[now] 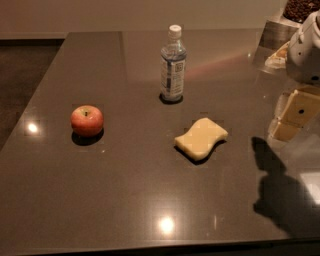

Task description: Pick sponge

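Note:
The pale yellow sponge (pixel 201 138) lies flat on the dark grey table (pixel 125 190), right of the middle, with wavy pinched sides. My gripper (pixel 294 116) is at the right edge of the view, to the right of the sponge and above the table, apart from it. Its cream-yellow fingers (pixel 299 108) hang below the white arm housing (pixel 306 47). The gripper's shadow falls on the table below it.
A red apple (pixel 87 120) sits at the left. An upright clear water bottle (pixel 173 65) with a white cap stands behind the sponge. A metallic box with a container of brown beans on top is at the far right corner. The table's left edge borders dark floor.

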